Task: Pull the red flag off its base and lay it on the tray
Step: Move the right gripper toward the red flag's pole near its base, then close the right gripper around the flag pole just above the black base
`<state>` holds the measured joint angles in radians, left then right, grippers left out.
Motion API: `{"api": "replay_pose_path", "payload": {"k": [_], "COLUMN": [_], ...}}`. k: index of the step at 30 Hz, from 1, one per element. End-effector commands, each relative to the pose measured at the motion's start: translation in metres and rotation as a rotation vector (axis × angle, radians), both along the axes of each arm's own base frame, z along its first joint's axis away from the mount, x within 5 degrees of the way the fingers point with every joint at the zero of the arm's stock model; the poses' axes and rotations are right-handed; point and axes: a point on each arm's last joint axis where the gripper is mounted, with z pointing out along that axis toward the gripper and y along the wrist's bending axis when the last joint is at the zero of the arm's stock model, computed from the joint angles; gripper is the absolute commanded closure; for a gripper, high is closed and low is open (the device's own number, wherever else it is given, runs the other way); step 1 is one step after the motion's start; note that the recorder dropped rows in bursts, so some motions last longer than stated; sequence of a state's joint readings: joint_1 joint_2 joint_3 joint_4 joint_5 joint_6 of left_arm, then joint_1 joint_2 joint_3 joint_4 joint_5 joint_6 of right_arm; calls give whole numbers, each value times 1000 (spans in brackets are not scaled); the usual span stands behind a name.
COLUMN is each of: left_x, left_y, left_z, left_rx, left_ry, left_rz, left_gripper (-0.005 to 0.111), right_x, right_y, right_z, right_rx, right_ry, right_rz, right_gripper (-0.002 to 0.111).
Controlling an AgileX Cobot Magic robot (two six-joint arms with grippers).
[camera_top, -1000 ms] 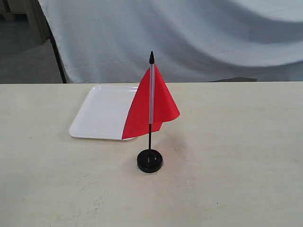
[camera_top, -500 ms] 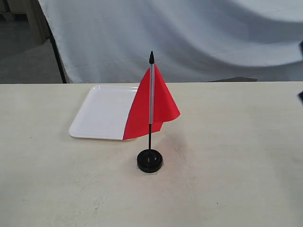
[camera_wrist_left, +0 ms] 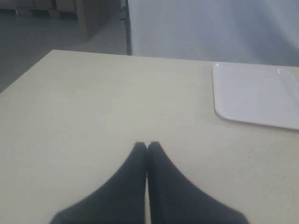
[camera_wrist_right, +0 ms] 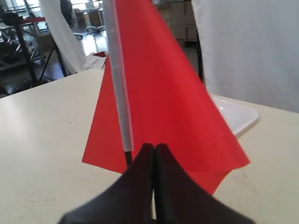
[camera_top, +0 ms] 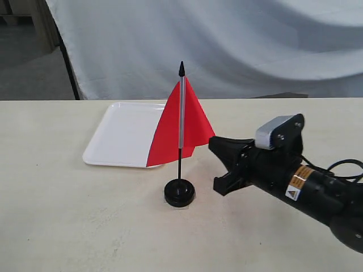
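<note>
The red flag (camera_top: 190, 124) stands upright on its thin black stick, planted in the small round black base (camera_top: 180, 192) on the table. Behind it, to the left, lies the white tray (camera_top: 122, 136). My right gripper (camera_top: 218, 163) hovers just right of the flag, apart from it, at the height of the lower stick. Seen from the right wrist, this gripper (camera_wrist_right: 154, 147) is shut and empty, with the flag (camera_wrist_right: 173, 102) close ahead and the base hidden behind the fingers. My left gripper (camera_wrist_left: 147, 145) is shut over bare table, the tray (camera_wrist_left: 257, 93) off to one side.
A pale tabletop (camera_top: 68, 215) carries everything. A white cloth backdrop (camera_top: 227, 45) hangs behind the table's far edge. The right arm's black body and cable (camera_top: 317, 192) lie over the table's right side.
My right arm has come in from the right edge of the exterior view and now sits close to the flag. Flag, base and tray have not moved.
</note>
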<state>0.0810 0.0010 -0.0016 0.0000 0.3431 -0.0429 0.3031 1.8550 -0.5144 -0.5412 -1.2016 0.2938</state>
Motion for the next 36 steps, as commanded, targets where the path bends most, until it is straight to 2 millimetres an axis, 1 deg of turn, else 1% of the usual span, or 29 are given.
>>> {"api": "replay_pose_path", "payload": {"k": [1,6,11,13,14,15,16,17,18,19,20,22,28,30,33,36], "left_x": [0,0,0,0,0,0,0,0,0,0,0,0,0,0,0,0], "left_y": [0,0,0,0,0,0,0,0,0,0,0,0,0,0,0,0], "left_z": [0,0,0,0,0,0,0,0,0,0,0,0,0,0,0,0], "left_rx": [1,1,1,1,1,1,1,1,1,1,1,1,1,1,1,1], "left_ry": [-1,-1,-1,-1,-1,-1,-1,-1,-1,-1,-1,-1,-1,-1,-1,-1], "left_rz": [2,2,2,2,2,2,2,2,2,2,2,2,2,2,2,2], "left_gripper": [107,107,107,107,107,107,107,107,107,107,107,107,107,107,107,107], "right_x": [16,26,28,29,29,29,29,28,28,27,25,22,15,14,19,27], "right_y": [12,15,14,14,14,14,13,13,14,15,17,19,24,27,34,45], "right_z": [-15,-30,-34,-34,-34,-34,-35,-35,-35,-35,-35,-36,-38,-40,-43,-48], "right_rx": [-14,-23,-22,-18,-18,-18,-20,-22,-26,-30,-37,-50,-82,-92,-129,-184], "right_ry": [-16,9,22,23,23,23,25,24,23,22,19,12,18,32,62,85], "right_rz": [29,33,13,-2,-2,-2,-1,8,21,36,64,101,199,188,154,150], "right_gripper": [109,109,108,105,100,93,83,71,57,46,30,18,18,18,18,18]}}
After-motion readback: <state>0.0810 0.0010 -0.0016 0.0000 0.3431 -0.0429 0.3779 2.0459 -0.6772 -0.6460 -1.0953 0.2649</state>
